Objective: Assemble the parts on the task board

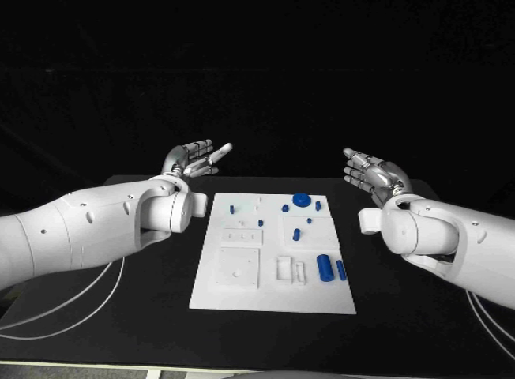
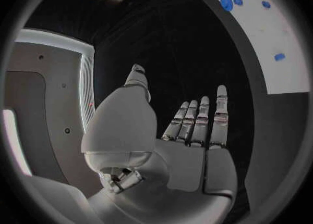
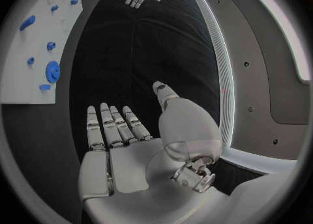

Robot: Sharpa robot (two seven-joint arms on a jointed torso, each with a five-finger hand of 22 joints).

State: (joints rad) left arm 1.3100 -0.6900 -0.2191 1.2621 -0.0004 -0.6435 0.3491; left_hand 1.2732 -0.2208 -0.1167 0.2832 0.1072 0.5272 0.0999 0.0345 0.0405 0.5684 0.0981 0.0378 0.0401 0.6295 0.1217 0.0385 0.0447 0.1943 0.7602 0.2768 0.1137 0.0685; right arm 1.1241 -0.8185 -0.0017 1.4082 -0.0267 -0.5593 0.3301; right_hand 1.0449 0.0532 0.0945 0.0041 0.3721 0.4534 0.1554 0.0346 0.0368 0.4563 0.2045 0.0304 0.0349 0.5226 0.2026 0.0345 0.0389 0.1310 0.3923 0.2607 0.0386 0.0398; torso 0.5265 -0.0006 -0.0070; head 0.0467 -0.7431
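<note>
Silver left hand (image 1: 196, 160): I see it raised past the far left corner of the board, fingers spread apart, palm bare, holding nothing; my wrist camera confirms the flat, wide hand (image 2: 189, 146).
Silver right hand (image 1: 371, 174): I see it mirrored beyond the far right corner, fingers likewise splayed, nothing in its grasp (image 3: 124, 151).
Task board (image 1: 241, 296): white plate lying flat mid-table between my two arms, neither hand touching it.
Parts: a round blue disc (image 1: 301, 199) sits near the far edge among smaller blue pieces; two upright-looking blue cylinders (image 1: 325, 268) lie towards the near right.
Table (image 1: 121, 316): black, under everything.
</note>
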